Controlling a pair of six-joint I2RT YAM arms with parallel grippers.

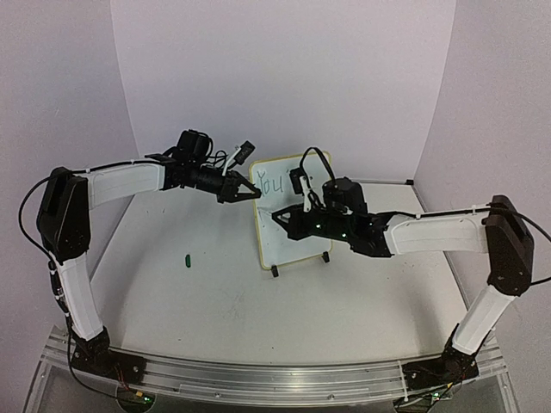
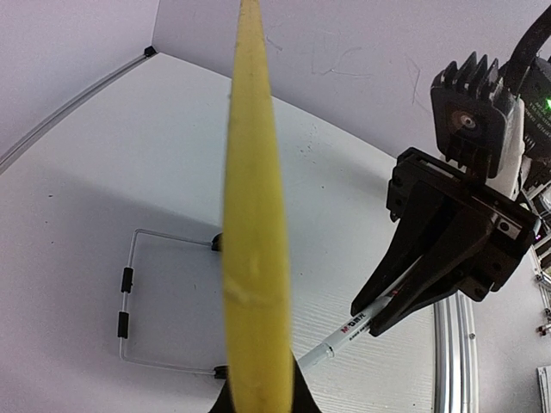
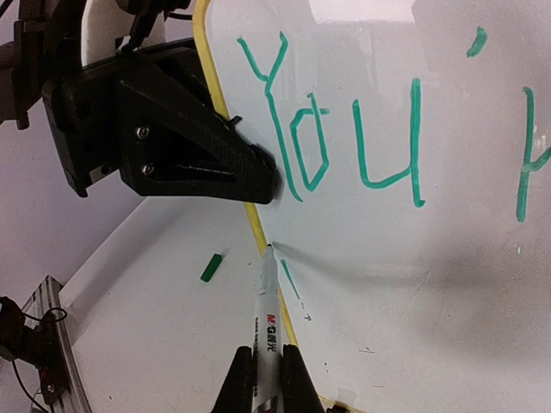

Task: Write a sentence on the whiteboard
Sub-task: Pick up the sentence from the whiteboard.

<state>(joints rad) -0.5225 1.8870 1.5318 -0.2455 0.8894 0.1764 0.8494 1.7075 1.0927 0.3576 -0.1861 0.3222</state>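
Whiteboard stands on its small black feet on the table, between the two arms' jaws. The sentence, in green along the whiteboard's top, so far reads "You'", with one more upright stroke to the right of it. The left jaws are closed on the whiteboard's left yellow edge, level with the "Y". The right jaws are clamped on a white marker. The marker's tip sits at the whiteboard's left edge, just below the "Y", beside a short green stroke. A small green piece lies on the table well left of the whiteboard. A thin wire stand rests beside the whiteboard's foot.
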